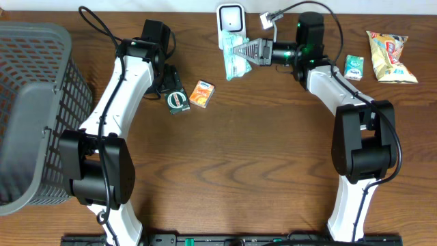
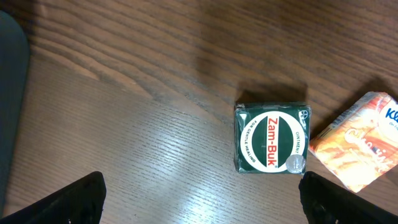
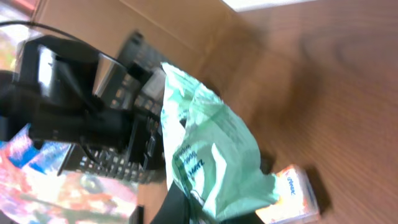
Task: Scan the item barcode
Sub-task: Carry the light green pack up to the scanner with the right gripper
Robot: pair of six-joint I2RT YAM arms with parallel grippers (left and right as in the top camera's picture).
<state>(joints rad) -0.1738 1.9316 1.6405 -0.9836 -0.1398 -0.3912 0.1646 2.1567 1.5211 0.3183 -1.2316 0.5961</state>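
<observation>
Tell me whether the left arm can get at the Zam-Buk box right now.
Probably yes. The left gripper hangs open just over the Zam-Buk box, and nothing lies on it. Only the orange box sits close beside it on one side.

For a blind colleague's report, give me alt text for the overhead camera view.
The right gripper holds a pale green packet near the white scanner. The open left gripper hovers by a green box and an orange box.
</observation>
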